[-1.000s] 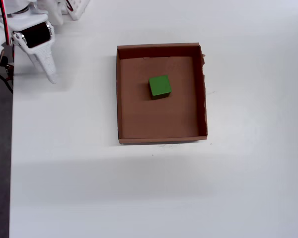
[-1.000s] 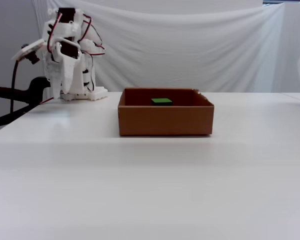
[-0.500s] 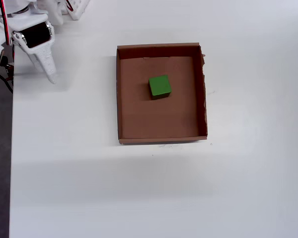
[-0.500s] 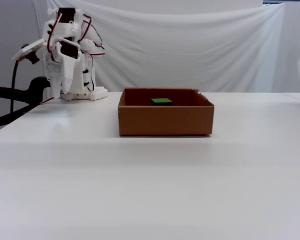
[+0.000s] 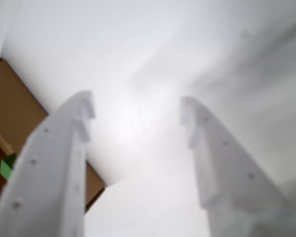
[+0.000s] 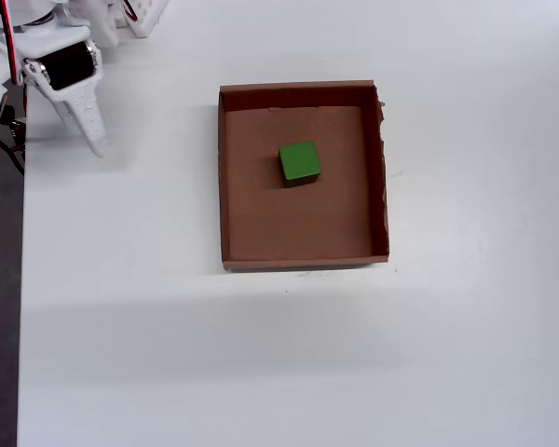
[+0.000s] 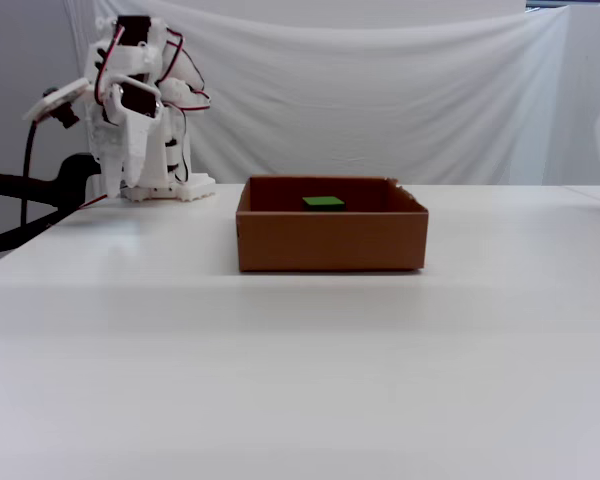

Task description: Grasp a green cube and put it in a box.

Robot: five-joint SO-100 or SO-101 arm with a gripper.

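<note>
The white table (image 6: 168, 354) carries the box (image 6: 226, 186) near its middle. The arm (image 7: 130, 110) stands folded at the overhead view's top left corner, well apart from the box. Its gripper (image 5: 138, 118) is empty, fingers spread apart. The cube (image 6: 299, 162) sits inside the box.

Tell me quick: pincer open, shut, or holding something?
Pincer: open and empty, parked off to the side of the box; the cube sits inside the box.
</note>
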